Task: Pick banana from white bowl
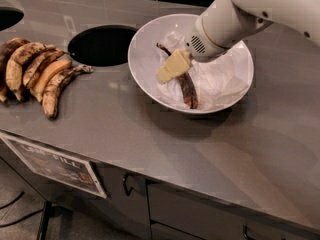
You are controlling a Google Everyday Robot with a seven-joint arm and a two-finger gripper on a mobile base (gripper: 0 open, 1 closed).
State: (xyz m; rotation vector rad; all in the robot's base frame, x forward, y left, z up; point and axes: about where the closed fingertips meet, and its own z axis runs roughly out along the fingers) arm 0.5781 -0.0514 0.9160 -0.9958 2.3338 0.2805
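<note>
The thin, black-brown banana point(189, 89) lies lengthwise in the white bowl point(142, 59), on crumpled white paper, with its pointed stem toward the back left. The bowl stands on the grey counter at centre right. My gripper point(169, 70), cream-coloured at the end of the white arm, reaches down from the upper right into the bowl. It sits right over the middle of the banana and hides that part. The banana still rests in the bowl.
A bunch of plumper yellow-brown spotted bananas point(37, 74) lies on the counter at the left. A round hole point(102, 45) is cut in the counter just left of the bowl, and another point(7, 18) at the far left. The counter's front edge runs below, with cabinet drawers under it.
</note>
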